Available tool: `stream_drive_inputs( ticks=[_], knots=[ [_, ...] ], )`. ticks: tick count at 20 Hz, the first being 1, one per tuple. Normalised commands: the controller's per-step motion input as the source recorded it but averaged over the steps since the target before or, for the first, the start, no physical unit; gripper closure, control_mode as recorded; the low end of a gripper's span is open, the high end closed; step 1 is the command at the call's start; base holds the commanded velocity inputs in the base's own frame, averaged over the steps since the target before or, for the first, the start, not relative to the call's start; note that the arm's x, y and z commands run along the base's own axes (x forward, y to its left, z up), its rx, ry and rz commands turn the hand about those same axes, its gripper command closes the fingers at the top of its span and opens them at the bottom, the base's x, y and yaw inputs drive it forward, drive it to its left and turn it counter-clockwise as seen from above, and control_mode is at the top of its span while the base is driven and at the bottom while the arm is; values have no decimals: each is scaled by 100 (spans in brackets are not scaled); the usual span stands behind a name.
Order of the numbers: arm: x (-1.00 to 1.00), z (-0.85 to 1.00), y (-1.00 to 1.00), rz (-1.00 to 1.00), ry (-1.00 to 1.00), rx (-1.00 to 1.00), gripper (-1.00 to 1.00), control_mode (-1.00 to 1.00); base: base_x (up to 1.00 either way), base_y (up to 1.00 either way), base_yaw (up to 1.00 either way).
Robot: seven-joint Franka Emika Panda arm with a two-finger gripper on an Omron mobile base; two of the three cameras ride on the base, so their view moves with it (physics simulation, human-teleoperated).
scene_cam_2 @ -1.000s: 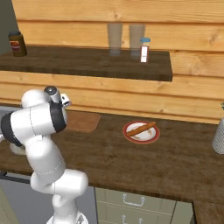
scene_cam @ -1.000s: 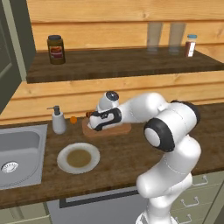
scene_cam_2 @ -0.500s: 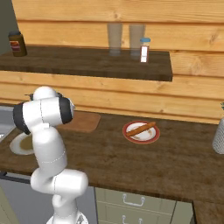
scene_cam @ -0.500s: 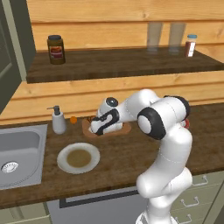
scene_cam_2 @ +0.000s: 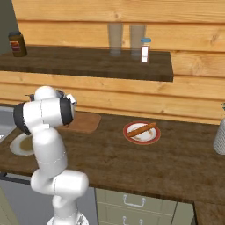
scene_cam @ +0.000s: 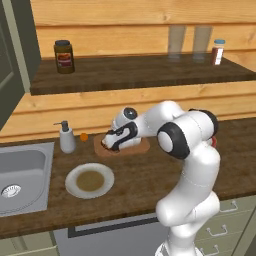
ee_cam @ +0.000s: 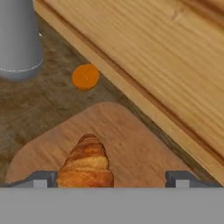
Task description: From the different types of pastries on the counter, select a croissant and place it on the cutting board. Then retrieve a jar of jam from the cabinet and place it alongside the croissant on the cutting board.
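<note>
While the two-finger claw [ee_cam: 111,178] hangs low over the flat light-brown wooden cutting board [ee_cam: 127,135], its dark tips stand wide apart, and the small golden-brown crescent croissant [ee_cam: 86,162] lies on the board between them, nearer the tip on the hand view's left. From this angle I cannot be sure whether that tip touches the crust; the other tip is plainly apart from it, so nothing is gripped. Beyond the claw, off the board's rounded corner, a small flat orange disc [ee_cam: 85,77] rests on the dark brown wood-grain counter [ee_cam: 26,109], and a grey cylindrical soap dispenser [ee_cam: 18,37] stands further out to the same side. In the left base view the claw [scene_cam: 111,143] sits over the board [scene_cam: 142,146], with a round pale grey plate [scene_cam: 89,180] nearer the robot.

The croissant looks light, flaky and easily crushed, with a glossy ridged crust that may slide; any regrip should take it gently across its thick middle, not the tapered ends.

For the jar of jam, I judge a stiff, smooth, heavier thing: close on the body below the lid, squarely, since glass slips. Its place is not visible in these pictures, though a dark brown jar with a black lid [scene_cam: 63,56] stands on the open shelf
</note>
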Motion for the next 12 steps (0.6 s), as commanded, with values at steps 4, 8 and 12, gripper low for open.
stream_drive_inputs(
  ticks=[4, 8, 12],
  knots=[
    [-46, 64, 0, 0, -5, 4, -100, -100, 0, 0, 0],
    [-100, 5, 0, 0, -6, 7, -100, -100, 0, 0, 0],
    [-100, -1, 11, 0, -15, 7, -100, -100, 0, 0, 0]
  ],
)
